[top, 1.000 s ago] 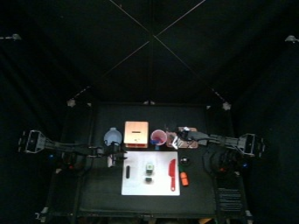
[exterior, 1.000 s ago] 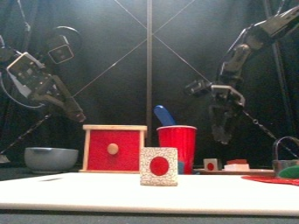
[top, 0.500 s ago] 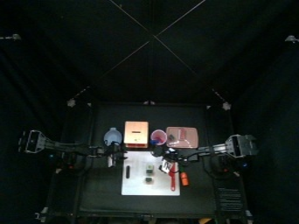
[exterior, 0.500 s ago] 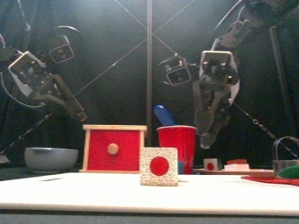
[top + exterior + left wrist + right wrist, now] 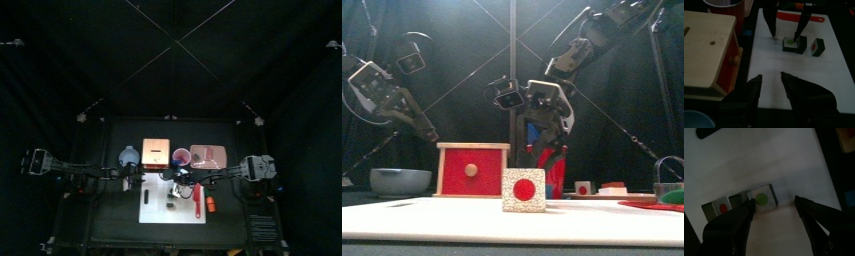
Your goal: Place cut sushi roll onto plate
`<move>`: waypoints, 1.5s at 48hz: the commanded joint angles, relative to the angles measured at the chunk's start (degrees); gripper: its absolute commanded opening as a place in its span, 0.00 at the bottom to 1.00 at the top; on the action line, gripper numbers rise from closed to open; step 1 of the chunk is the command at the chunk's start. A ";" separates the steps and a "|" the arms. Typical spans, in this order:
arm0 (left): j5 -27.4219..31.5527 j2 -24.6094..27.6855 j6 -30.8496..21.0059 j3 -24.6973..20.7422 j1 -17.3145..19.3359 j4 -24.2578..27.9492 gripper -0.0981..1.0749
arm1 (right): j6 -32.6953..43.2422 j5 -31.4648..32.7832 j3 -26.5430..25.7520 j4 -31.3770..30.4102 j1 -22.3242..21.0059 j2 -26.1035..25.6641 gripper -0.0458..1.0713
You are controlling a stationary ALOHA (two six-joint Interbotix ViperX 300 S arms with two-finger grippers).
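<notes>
The reach for the first piece is judged under way. Three short dark cut sushi roll pieces [image 5: 763,199] are counted on the white rectangular board [image 5: 784,75], straddled by the right gripper [image 5: 775,204], jaws spread wide and empty. Lowering and closing are called for next. The left gripper [image 5: 769,82] hangs parted. Farther back lies one squarish copper-toned plate [image 5: 207,154].

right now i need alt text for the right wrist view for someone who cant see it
The right gripper hangs with its two black jaws spread wide over a white board, straddling a cut sushi roll piece with a green centre. A second piece lies right beside it, and one with a red centre lies beyond that, close to the board's edge.
</notes>
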 commanded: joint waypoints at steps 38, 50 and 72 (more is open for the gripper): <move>-0.26 0.00 0.00 -0.79 -0.09 -1.14 0.74 | -1.23 5.01 -4.31 -0.18 1.58 0.35 0.89; -0.18 0.00 0.00 -0.70 0.09 -1.14 0.74 | -1.23 5.01 -4.92 -0.44 1.58 2.29 0.89; -0.26 0.00 0.00 -0.35 0.09 -1.85 0.74 | -0.62 5.62 -4.66 -0.62 1.32 2.46 0.77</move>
